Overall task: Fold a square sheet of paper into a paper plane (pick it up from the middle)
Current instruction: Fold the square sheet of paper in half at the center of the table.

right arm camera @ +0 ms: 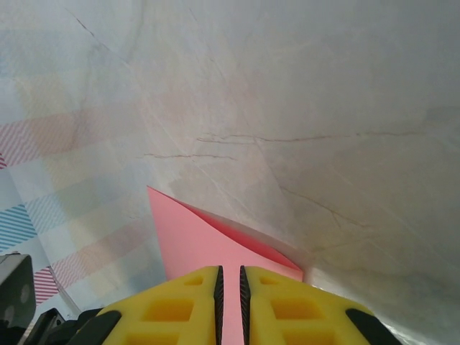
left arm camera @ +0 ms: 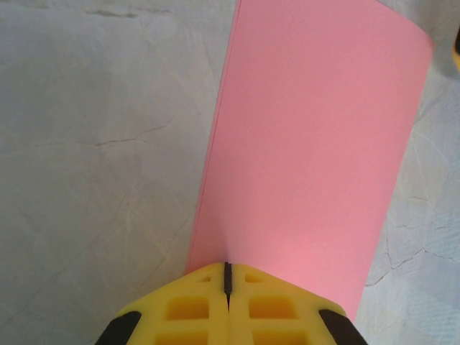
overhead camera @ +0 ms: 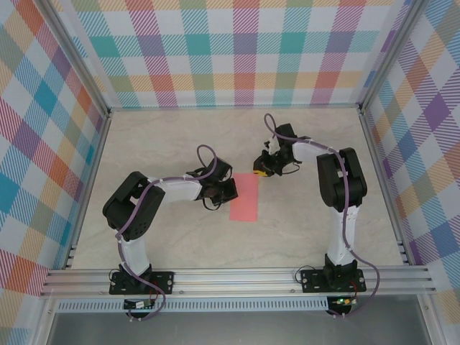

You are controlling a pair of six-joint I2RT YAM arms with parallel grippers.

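The square sheet of paper (overhead camera: pixel 245 200) lies on the table as a salmon-pink rectangle, longer than it is wide. My left gripper (overhead camera: pixel 232 190) sits at its left edge. In the left wrist view the yellow jaws are shut, and the left gripper (left arm camera: pixel 228 269) has its tip over the near edge of the sheet of paper (left arm camera: pixel 309 144). My right gripper (overhead camera: pixel 263 171) is at the sheet's far right corner. There the right gripper (right arm camera: pixel 229 274) has its jaws parted by a narrow slit above the paper (right arm camera: pixel 201 244), whose top layer curls up off the layer below.
The pale marble tabletop (overhead camera: pixel 165 144) is walled by plaid panels on three sides. An aluminium rail (overhead camera: pixel 237 277) runs along the near edge by the arm bases.
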